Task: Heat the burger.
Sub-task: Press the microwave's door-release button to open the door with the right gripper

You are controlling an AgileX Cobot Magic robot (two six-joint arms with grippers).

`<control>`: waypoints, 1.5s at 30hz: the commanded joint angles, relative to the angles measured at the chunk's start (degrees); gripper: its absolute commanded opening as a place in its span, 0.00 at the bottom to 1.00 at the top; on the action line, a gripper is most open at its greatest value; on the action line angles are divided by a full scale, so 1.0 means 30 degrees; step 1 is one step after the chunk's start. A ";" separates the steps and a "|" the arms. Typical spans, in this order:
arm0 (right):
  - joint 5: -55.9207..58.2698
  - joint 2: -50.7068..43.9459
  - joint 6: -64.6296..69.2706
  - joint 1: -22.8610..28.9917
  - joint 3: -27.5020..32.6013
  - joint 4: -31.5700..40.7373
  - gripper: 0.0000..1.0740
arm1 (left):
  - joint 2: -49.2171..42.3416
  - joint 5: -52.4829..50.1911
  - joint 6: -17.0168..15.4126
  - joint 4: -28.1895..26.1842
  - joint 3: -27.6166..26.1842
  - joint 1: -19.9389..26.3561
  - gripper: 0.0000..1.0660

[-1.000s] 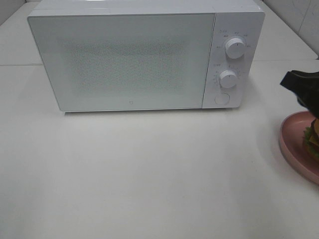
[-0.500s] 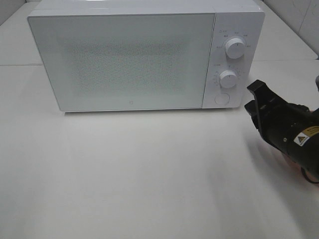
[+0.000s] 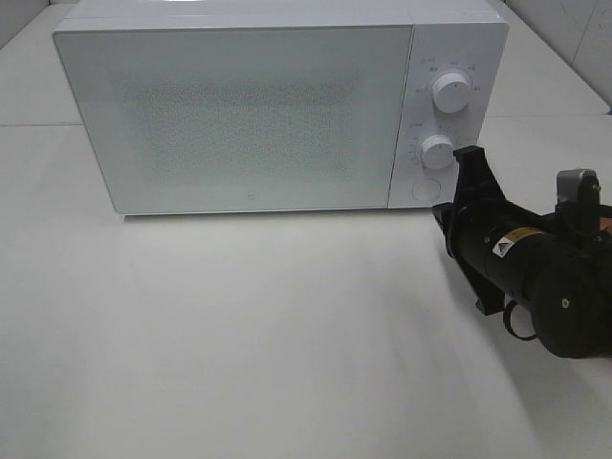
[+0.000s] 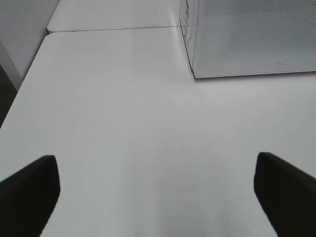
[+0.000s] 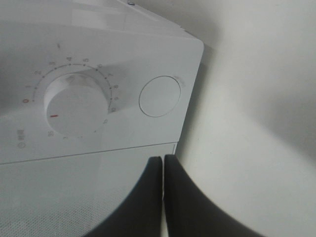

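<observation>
Right claw point(image 5: 162, 162), pinched shut, empty: we are logging it nearer the microwave point(image 3: 239, 115) than before, facing its round button point(image 5: 159, 96). Left claw point(image 4: 157, 193) gaping wide. Burger unseen. Risk: tips sliding onto the dial point(image 5: 76, 104).

Microwave point(image 5: 98, 29) knob point(image 5: 76, 104) scale: red 0 + faint digits; yellow warning-triangle sticker point(image 3: 507, 242) on rt arm point(image 3: 550, 282).

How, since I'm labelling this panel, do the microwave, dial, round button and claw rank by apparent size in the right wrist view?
1. microwave, filling most of the frame
2. right claw, shut; its nearness to the camera inflates it, so its rank is unsure
3. dial
4. round button
</observation>
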 commanded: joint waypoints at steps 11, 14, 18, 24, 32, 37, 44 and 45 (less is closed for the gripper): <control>0.0745 0.1910 -0.0306 -0.0229 -0.2617 0.0611 0.00 | -0.0401 -0.0076 -0.0115 -0.0115 0.0038 -0.0057 0.96; 0.0726 0.2349 -0.0306 -0.0535 -0.2788 0.0840 0.00 | -0.0401 -0.0076 -0.0115 -0.0115 0.0038 -0.0057 0.96; 0.0726 0.2617 -0.0306 -0.0936 -0.3056 0.0630 0.00 | -0.0401 -0.0076 -0.0115 -0.0115 0.0038 -0.0057 0.96; 0.0745 0.3380 -0.0286 -0.1203 -0.3915 0.0401 0.00 | -0.0382 -0.0076 -0.0057 -0.0115 0.0038 -0.0057 0.96; 0.0726 0.4125 -0.0115 -0.1375 -0.4679 0.0286 0.00 | -0.0382 -0.0076 -0.0057 -0.0115 0.0038 -0.0057 0.96; 0.0707 0.4412 -0.0382 -0.1375 -0.5329 0.0248 0.00 | -0.0382 -0.0076 -0.0057 -0.0115 0.0038 -0.0057 0.96; 0.0707 0.4431 -0.0802 -0.1432 -0.5806 0.0363 0.00 | -0.0382 -0.0076 -0.0057 -0.0115 0.0038 -0.0057 0.96; 0.0707 0.4431 -0.0802 -0.1604 -0.5978 0.0076 0.00 | -0.0382 -0.0076 -0.0057 -0.0115 0.0038 -0.0057 0.96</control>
